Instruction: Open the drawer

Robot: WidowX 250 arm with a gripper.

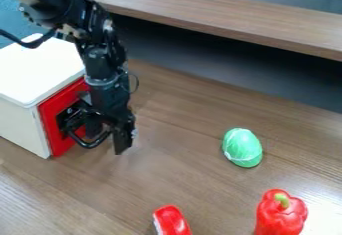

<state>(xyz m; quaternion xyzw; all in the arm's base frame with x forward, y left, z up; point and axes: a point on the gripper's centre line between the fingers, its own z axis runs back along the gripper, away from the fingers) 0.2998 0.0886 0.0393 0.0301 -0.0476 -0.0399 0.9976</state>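
Gripper [110, 134] is pointed pretty much straight down at the left of the camera view, low over the wooden table [174, 179] and right by the black handle [89, 143] of the drawer [56, 108]. Whether it's open or closed can't be told from this angle – too much black on black there – and it can't be made out for sure whether the handle is being touched. The handle is bowed out from the red drawer front, and part of it is covered by the arm [100, 61]. The drawer itself is set in the side of a white box [37, 69], with its red front seen up against the box's edge, so it looks shut. The box is partly overlapped by the arm, which is brought in from the upper left with a black cable [23, 43] looped off it.

Further out, a green egg-shaped thing [242, 147] marked with pale lines is found on the table, well apart from the gripper. Below that, toward the lower right, a red bell pepper [280, 214] with a green stem is cut off by the bottom edge. A red and white object [172, 221] is cut off there too, left of the pepper. Along the top, a raised wooden ledge [220, 11] is seen – dark grey space is left under it.
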